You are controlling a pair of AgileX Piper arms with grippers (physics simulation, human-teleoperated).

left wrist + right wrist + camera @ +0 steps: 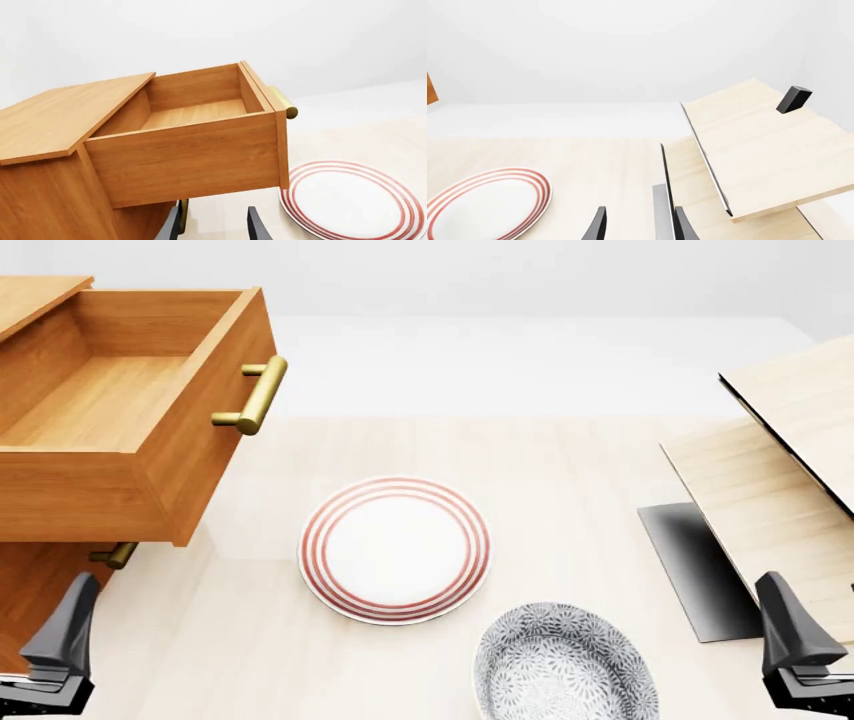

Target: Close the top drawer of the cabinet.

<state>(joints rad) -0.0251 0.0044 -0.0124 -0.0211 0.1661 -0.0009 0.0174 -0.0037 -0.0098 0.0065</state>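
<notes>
1. The top drawer [127, 410] stands pulled well out of the cabinet [47, 150], its box empty and its flat front facing the table centre. The cabinet is my landmark for everything below.
2. The brass bar handle [254, 395] sits on the drawer front, on the side away from the cabinet body. Its long axis runs across the front, roughly near-to-far in the front view.
3. The left gripper [60, 645] sits just beside the cabinet's near corner, below the projecting drawer. In the left wrist view its fingers [257, 225] are spread with nothing between them: released.
4. The right gripper [801, 655] is well apart from the cabinet, by the pale slanted board structure [787, 480]. Its fingers [597, 225] are also parted and empty.
5. Key relation: the drawer front lies ahead of and above the left gripper, on the side away from the cabinet. I judge the left arm to be the nearer one; the push must go toward the cabinet, square to the handle's axis.
6. The red-ringed plate [395, 550] lies near the cabinet, under the likely approach path. The grey patterned bowl [565, 665] sits farther off.
</notes>
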